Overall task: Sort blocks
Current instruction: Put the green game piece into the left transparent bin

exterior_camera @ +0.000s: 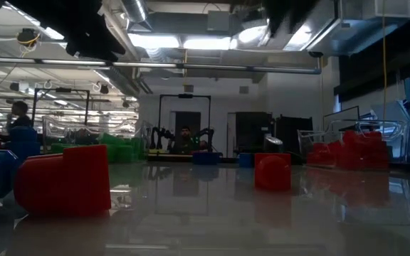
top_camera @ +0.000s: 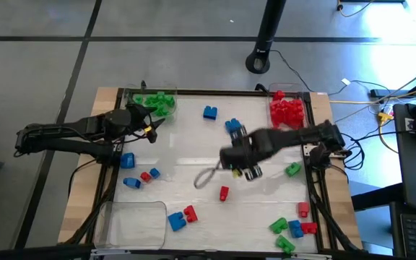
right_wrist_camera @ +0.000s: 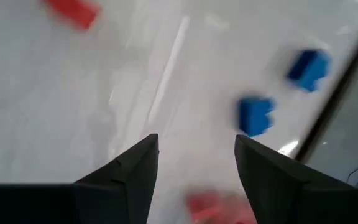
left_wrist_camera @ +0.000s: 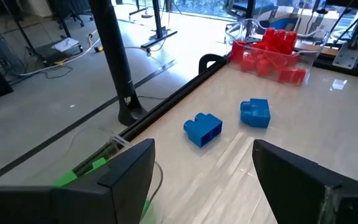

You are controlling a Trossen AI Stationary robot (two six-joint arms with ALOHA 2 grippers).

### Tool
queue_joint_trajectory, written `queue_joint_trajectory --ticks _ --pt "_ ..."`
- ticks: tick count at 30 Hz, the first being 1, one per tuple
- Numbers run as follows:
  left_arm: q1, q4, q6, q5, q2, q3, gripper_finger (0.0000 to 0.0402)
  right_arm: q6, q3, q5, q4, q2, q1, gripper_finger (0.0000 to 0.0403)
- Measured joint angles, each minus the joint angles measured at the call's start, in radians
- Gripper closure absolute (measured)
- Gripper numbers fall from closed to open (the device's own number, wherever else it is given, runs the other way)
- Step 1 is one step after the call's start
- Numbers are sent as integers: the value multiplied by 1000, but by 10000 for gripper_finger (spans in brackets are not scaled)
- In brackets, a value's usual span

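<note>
- Right gripper [top_camera: 250, 172]: jaws parted with nothing between them, seen clearly in the right wrist view; hung over the middle of the worktop [top_camera: 193, 144], right of centre in the high view.
- Left gripper [top_camera: 150, 124]: jaws spread wide and empty; placed at the upper left of the high view, just beside the green tray [top_camera: 154, 101].
- Blocks [top_camera: 224, 192]: scattered loose across the worktop, red, blue and green mixed, with clusters at lower left and lower right of the high view. Sorted red ones are piled in the tray at upper right [top_camera: 289, 110]; green ones at upper left.
- Handling, judged: hard, light, stiff plastic; smooth sides likely to slip or skate on the glossy worktop if nudged.
- Grip advised across two flat opposite side walls, not over the studs; joined pieces are best taken at the thicker part.
</note>
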Motion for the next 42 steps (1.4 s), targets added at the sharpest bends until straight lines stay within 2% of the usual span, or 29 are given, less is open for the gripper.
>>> queue_joint_trajectory --ticks 6,11,15,20,24,29,35,42 --pt "0 1 -30 0 2 0 141 139 -241 -32 -1 -65 67 191" --pt "0 -56 -64 1 8 0 141 258 -496 -107 1 -196 79 192" --pt "0 -74 -100 0 8 0 141 321 -688 -182 5 -305 91 191" --pt "0 -62 -103 0 8 0 141 346 -867 -205 17 -378 131 192" --pt "0 -64 -106 0 8 0 141 338 -974 -208 30 -378 161 191" --pt "0 -66 -111 0 8 0 141 338 -1081 -284 121 -371 163 192" --pt "0 -67 -113 0 8 0 141 335 -1158 -299 259 -371 163 191" --pt "0 -66 -107 0 8 0 141 335 -1225 -314 308 -371 163 192"
